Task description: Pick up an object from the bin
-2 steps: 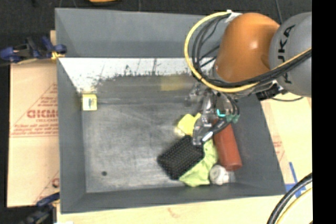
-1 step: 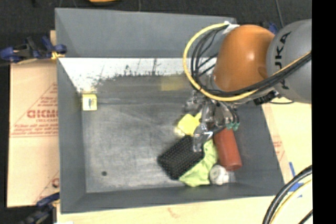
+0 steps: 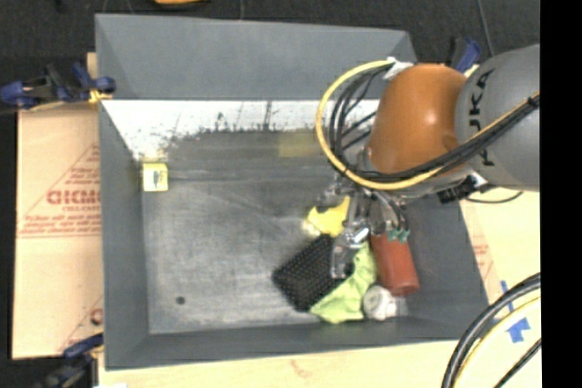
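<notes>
Your orange wrist cover [image 3: 414, 118] tops the gripper [image 3: 346, 252]; you cannot tell its opening. It hangs over a black gridded block [image 3: 302, 275], five o'clock in the bin [image 3: 127, 241].

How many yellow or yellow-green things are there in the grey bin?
3: a yellow piece right of the middle, a yellow-green cloth in front of it, and a small yellow tag at the left side. The arm may hide more.

Claw [image 3: 348, 243] hangs low in the lower right of the grey bin [image 3: 209, 223], over a small heap: black textured block [image 3: 302, 275], yellow lump [image 3: 323, 219], lime-green cloth [image 3: 344, 300], with a red-brown cylinder [image 3: 397, 265] and a small white piece [image 3: 380, 303] just beside.
</notes>
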Controlling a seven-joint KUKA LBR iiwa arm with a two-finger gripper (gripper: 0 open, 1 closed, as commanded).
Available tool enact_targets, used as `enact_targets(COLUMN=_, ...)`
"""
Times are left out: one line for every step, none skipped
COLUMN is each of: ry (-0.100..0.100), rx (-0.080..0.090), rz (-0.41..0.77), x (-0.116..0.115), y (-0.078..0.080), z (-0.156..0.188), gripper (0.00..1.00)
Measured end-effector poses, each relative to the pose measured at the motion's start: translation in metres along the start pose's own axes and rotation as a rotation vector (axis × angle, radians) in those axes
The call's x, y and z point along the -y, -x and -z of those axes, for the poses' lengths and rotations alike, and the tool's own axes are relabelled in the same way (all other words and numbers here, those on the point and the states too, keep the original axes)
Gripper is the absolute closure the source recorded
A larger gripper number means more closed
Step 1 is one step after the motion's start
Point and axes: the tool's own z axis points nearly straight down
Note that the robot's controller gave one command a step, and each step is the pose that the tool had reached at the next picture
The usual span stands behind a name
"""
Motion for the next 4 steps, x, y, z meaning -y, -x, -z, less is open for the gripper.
enact_targets(ry=-0.006, rx=0.055, rz=0.362, x=-0.006, y=-0.036, z=-0.056, gripper=1.00)
enact_targets(ry=-0.004, rx=0.023, rz=0.361, x=-0.004, y=-0.046, z=-0.066, gripper=0.00)
enact_targets(ry=-0.003, rx=0.025, rz=0.361, x=-0.004, y=-0.046, z=-0.066, gripper=1.00)
enact_targets(ry=-0.003, rx=0.024, rz=0.360, x=-0.004, y=-0.046, z=-0.066, gripper=1.00)
